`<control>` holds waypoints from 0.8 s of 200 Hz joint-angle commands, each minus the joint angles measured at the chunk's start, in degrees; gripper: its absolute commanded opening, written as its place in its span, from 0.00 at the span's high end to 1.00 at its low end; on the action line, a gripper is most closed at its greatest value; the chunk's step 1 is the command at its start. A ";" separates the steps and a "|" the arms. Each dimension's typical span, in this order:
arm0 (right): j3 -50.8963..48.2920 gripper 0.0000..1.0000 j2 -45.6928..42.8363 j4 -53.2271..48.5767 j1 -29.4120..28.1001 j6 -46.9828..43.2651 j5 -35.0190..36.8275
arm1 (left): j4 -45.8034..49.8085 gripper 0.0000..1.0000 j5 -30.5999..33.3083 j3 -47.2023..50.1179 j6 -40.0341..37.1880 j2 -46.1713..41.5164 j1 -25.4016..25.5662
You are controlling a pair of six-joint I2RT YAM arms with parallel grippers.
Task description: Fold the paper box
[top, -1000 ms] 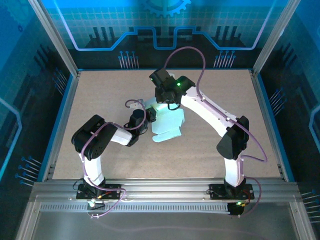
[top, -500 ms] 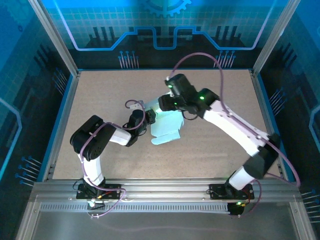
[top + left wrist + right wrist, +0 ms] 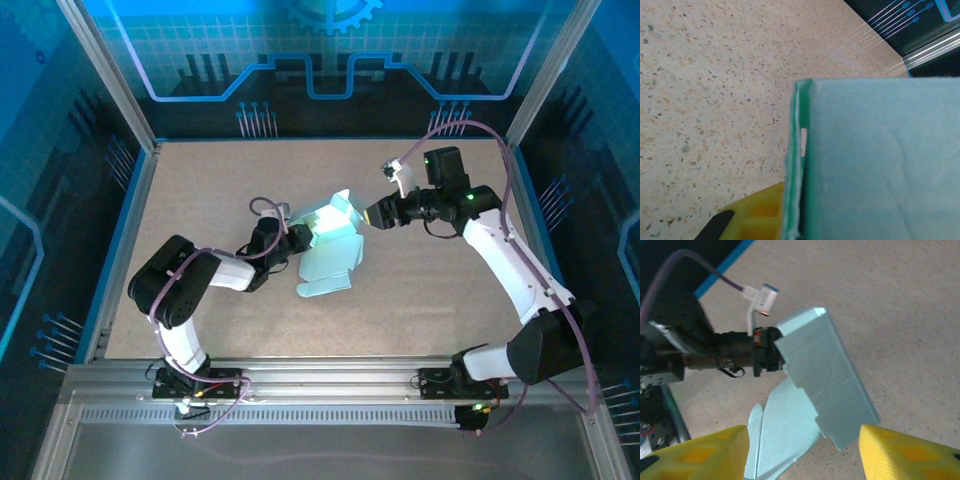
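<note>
The paper box [image 3: 332,252] is located near the middle of the table [image 3: 200,180], partly folded, with one stepped flap [image 3: 825,385] raised along its far edge. The left edge of the card is clamped in the left gripper [image 3: 297,238]; in the left wrist view one yellow finger [image 3: 757,212] is seen against the card edge. The right gripper [image 3: 373,214] is held partly open just beside the raised flap, apart from it. Bare tabletop is available on the far, right and near sides of the box.
</note>
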State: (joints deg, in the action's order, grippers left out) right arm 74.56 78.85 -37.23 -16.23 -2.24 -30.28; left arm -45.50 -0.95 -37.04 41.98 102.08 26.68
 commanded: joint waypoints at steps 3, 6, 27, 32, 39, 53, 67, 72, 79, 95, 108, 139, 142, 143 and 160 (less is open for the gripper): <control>2.27 0.40 1.04 -1.69 1.95 -8.29 -8.95 | 1.05 1.00 -2.09 0.34 -0.58 -3.07 -0.14; 2.67 0.40 1.43 -1.92 2.12 -8.57 -9.13 | 1.10 1.00 -2.12 0.38 -0.66 -3.20 -0.16; 4.71 0.40 4.40 -1.90 2.71 -10.75 -9.35 | 1.06 1.00 -2.04 0.82 -0.85 -3.97 -0.19; 5.20 0.40 5.11 -1.74 2.80 -11.06 -9.22 | 1.04 1.00 -2.12 0.91 -0.84 -4.08 -0.20; 5.92 0.41 6.10 -1.57 2.80 -11.37 -9.06 | 0.98 1.00 -2.25 0.92 -0.84 -4.24 -0.14; 8.02 0.42 8.51 -2.33 2.91 -12.25 -9.30 | 0.76 1.00 -2.99 0.76 -0.84 -4.26 -0.14; 10.10 0.44 10.89 -3.16 2.95 -13.10 -10.53 | 0.82 1.00 -3.46 0.52 -0.43 -4.17 -0.14; 10.58 0.45 11.69 -3.32 2.96 -13.22 -10.91 | 0.80 1.00 -3.76 0.39 -0.36 -4.22 -0.14; 11.27 0.45 12.69 -3.54 2.85 -13.44 -11.07 | 0.81 1.00 -3.96 0.32 -0.22 -4.26 -0.20; 13.22 0.49 14.99 -5.43 2.64 -14.52 -12.30 | 1.16 1.00 -4.26 0.08 -0.21 -4.26 -0.13; 14.01 0.50 16.12 -6.33 2.11 -15.15 -13.21 | 1.70 1.00 -4.24 -0.27 -0.32 -4.34 -0.18; 14.47 0.53 17.28 -8.30 -0.11 -17.07 -13.53 | 1.25 1.00 -4.13 -0.29 0.51 -4.30 -0.05; 14.47 0.54 17.38 -8.49 -0.33 -17.22 -13.48 | 1.16 1.00 -4.07 -0.25 0.56 -4.33 -0.05; 14.47 0.54 17.38 -8.57 -0.40 -17.25 -13.44 | 1.18 1.00 -4.02 -0.24 0.56 -4.30 -0.05; 14.51 0.58 17.56 -8.91 -1.75 -17.19 -13.05 | 1.26 1.00 -4.03 -0.48 0.57 -4.34 -0.09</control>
State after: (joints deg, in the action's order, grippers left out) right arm 87.13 95.90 -43.18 -15.86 -17.39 -41.25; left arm -43.75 -3.97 -36.77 42.02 99.46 26.68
